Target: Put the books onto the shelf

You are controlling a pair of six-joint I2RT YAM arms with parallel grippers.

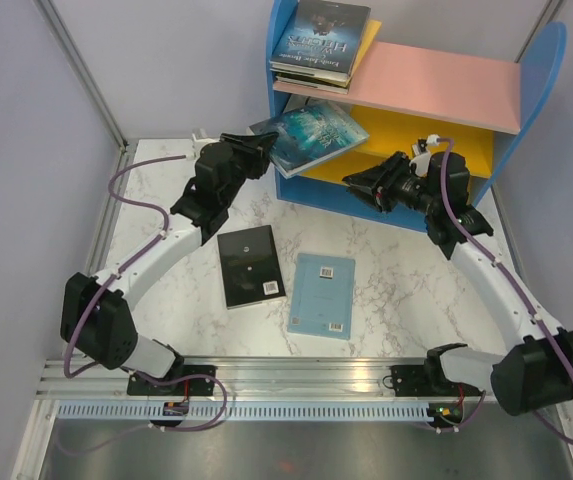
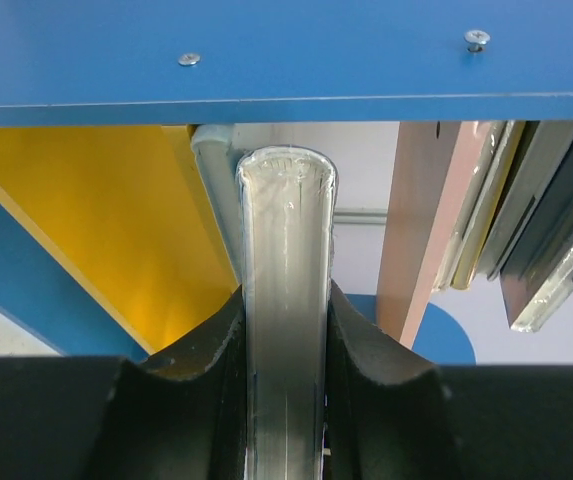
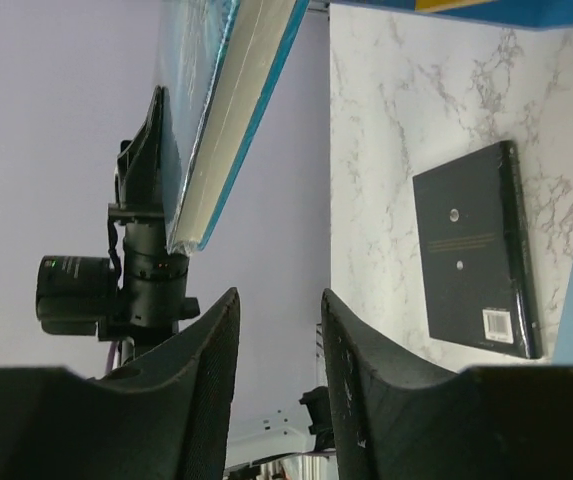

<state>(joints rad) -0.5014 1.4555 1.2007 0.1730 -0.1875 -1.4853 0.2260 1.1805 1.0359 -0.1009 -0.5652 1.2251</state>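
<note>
Left claw [image 1: 263,146] — jaws narrow, clamped on the edge of a plastic-wrapped teal-blue paperback [image 1: 313,134]. In the left wrist view both black fingers [image 2: 214,372] press on the book's two faces, and its edge [image 2: 286,300] runs up between them. The book is clear of the desk and tilted. Its far end is at the left front of the small three-tier bookcase with blue rounded side panels, a pink top board and yellow lower boards [image 1: 544,65]. Cannot tell whether that end is inside a tier. From the wrist, a blue panel face with two screws crosses just above the book's end, with yellow board to the left and pink board edge-on to the right.

Right claw [image 1: 354,182] — jaws partly apart, nothing between them; only wall and desk show through the gap [image 3: 276,330]. It is raised before the bookcase, pointing left toward the held book, which sits just beyond its fingertips, not touching.

On the pink board is a stack of thin paperbacks [image 1: 323,35], a dark purple-blue fantasy cover on top and a yellow-backed one jutting out beneath.

On the white marbled desk [image 1: 386,270] a black-cover paperback [image 1: 249,265] lies flat. A pale blue paperback [image 1: 324,293] lies flat just to its right, apart from it. Both are between the arms, well apart from either claw.
</note>
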